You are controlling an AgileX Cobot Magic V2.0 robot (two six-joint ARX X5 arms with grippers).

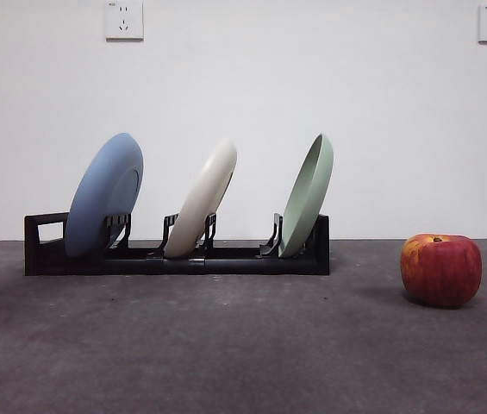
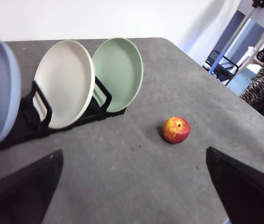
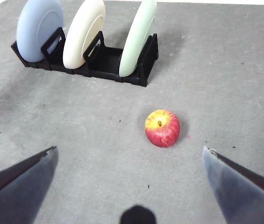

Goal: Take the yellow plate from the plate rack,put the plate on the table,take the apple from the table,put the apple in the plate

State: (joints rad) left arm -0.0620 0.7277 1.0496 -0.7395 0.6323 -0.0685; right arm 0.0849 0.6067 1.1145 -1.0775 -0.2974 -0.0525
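Observation:
The yellow plate [image 1: 202, 197] is cream and leans in the middle slot of the black plate rack [image 1: 178, 257], between a blue plate [image 1: 103, 194] and a pale green plate [image 1: 307, 195]. It also shows in the left wrist view [image 2: 65, 82] and the right wrist view [image 3: 83, 32]. The red apple [image 1: 440, 269] sits on the dark grey table [image 1: 226, 345], to the right of the rack. Both grippers are out of the front view. My left gripper [image 2: 132, 186] is open and empty, back from the rack. My right gripper [image 3: 129, 179] is open and empty, above and short of the apple [image 3: 162, 128].
A white wall with two sockets [image 1: 123, 19] stands behind the table. In the left wrist view the table's edge [image 2: 225, 84] runs past the apple [image 2: 176, 129], with chairs and poles beyond it.

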